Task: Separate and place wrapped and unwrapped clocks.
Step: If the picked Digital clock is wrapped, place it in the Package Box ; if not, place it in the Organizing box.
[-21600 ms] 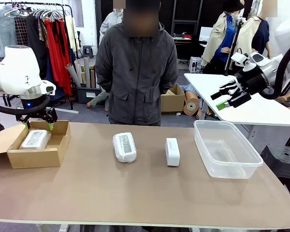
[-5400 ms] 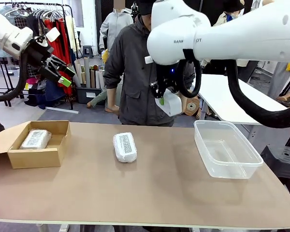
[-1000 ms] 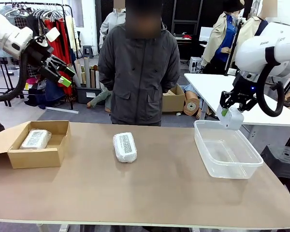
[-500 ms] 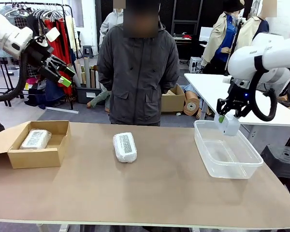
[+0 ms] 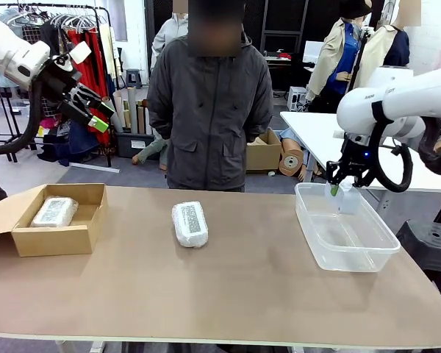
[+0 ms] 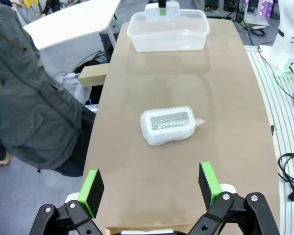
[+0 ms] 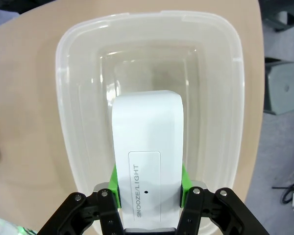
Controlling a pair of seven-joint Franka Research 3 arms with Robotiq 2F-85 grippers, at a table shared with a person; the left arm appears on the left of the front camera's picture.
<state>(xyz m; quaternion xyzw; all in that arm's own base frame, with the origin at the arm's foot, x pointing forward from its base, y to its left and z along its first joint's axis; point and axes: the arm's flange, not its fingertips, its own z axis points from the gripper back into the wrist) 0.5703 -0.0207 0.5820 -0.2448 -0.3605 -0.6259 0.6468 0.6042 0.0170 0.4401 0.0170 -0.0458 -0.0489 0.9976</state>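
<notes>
At the far left the left gripper hangs high above the table, its fingers spread wide and holding nothing. Below it, one wrapped clock lies inside the open cardboard box, so that part looks settled. The other wrapped clock lies alone at mid-table, close to the far edge where the person stands. Its crinkly film could slide or bunch between the pads, so a pinch on loose wrap rather than on the block inside would likely let it slip on the way to the box. At the right, the right gripper is clamped on the unwrapped clock by its long sides, nose down over the clear tub. The front view places the clock near the tub's far rim and not yet resting on its floor. If it is let go from this height, the smooth block may knock the wall, bounce, or tip out. A light tub could also skid if nudged.
</notes>
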